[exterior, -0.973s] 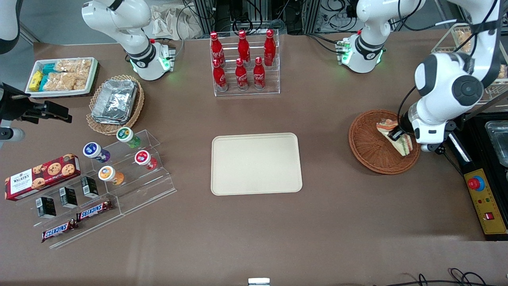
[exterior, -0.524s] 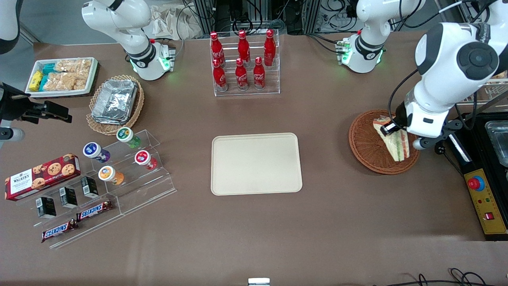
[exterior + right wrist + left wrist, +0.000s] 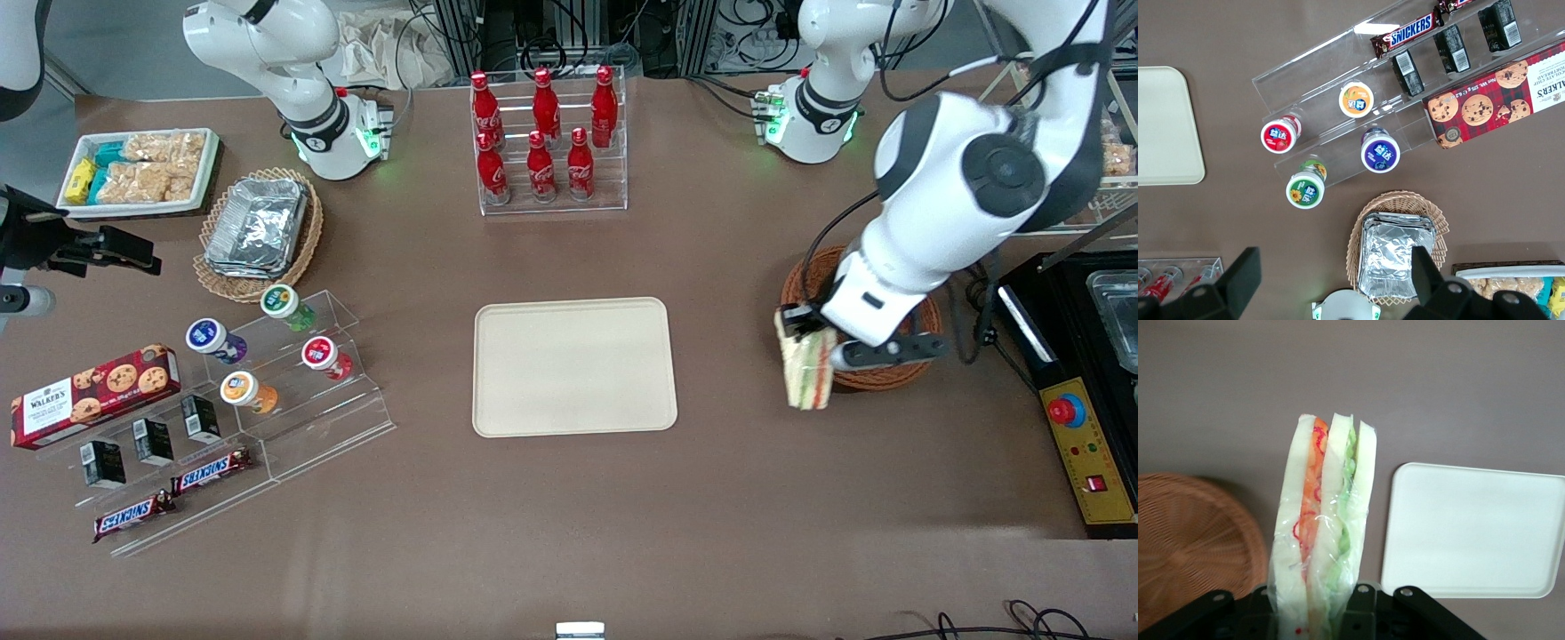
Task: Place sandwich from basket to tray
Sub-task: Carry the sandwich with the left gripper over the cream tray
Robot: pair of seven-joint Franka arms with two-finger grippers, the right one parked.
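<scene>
Now sandwich (image 3: 805,369) clamped in hand (image 3: 811,331), hanging beside basket (image 3: 805,276)

cream tray (image 3: 574,366), red-brown woven basket (image 3: 794,293)

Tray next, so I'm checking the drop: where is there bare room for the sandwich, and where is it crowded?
The tray is bare all over. Bare table lies between it and the basket, where the gripper holds the sandwich, and nearer the front camera. It is crowded toward the parked arm's end: the acrylic snack stand and foil-pack basket.
</scene>
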